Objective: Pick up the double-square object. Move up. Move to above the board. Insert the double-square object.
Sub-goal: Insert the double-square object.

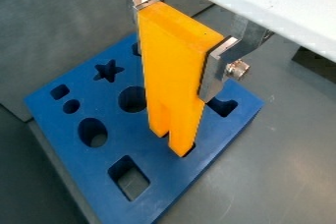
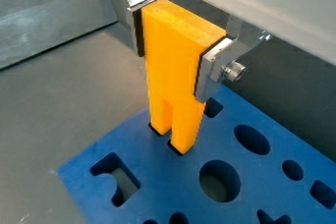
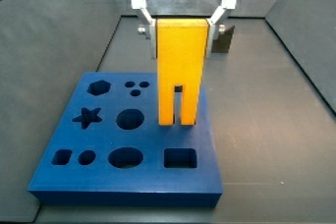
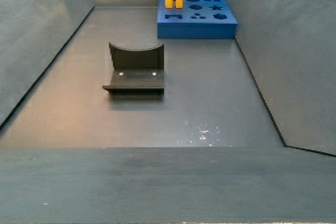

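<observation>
Nearly done: my gripper [image 1: 180, 39] has its jaws clamped on the double-square object [image 1: 175, 76], upright over the board [image 1: 79, 154] at mid-frame, prongs at their paired holes; full seating and release appear to remain.

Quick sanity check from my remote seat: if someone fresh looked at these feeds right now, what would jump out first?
The tall yellow-orange double-square object stands out, upright between the gripper fingers, its two prongs at the surface of the blue board near its right edge in a side view. Whether the prongs have entered the holes cannot be told. In a side view, the empty dark holder sits alone mid-floor, away from the board at the far end.
</observation>
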